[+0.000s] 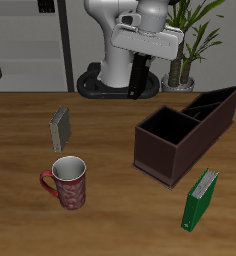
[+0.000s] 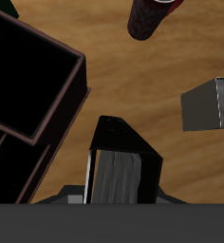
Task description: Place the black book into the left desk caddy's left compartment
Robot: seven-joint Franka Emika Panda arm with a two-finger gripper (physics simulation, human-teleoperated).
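**Black book aloft in the pincer, behind the caddy**

Exterior view: the pincer [image 1: 139, 88] hangs from the white arm near the back of the wooden surface [image 1: 110, 215], raised above it. A slim black book [image 1: 139, 74] hangs upright between its fingers, its lower end clear of the surface. The left desk caddy [image 1: 186, 130], a long dark maroon-brown box, lies slantwise nearer the front edge than the pincer; its large square section sits at the end closest to the camera and the narrower sections run toward the back. A grey book [image 1: 59, 128] stands upright well apart from the caddy, with a red patterned mug [image 1: 67, 182] in front of it. A green book [image 1: 200, 199] stands tilted near the front edge, close to the caddy's nearer end. A potted plant [image 1: 184, 45] stands behind the surface.

Wrist view: the black book [image 2: 121, 163] fills the space between the pincer's fingers, clamped on both faces, its page edges showing pale and striped. Beside it lies the caddy [image 2: 74, 90], its large square section open and dark. The grey book [image 2: 207, 103] and the mug [image 2: 147, 17] lie farther off on the wood.
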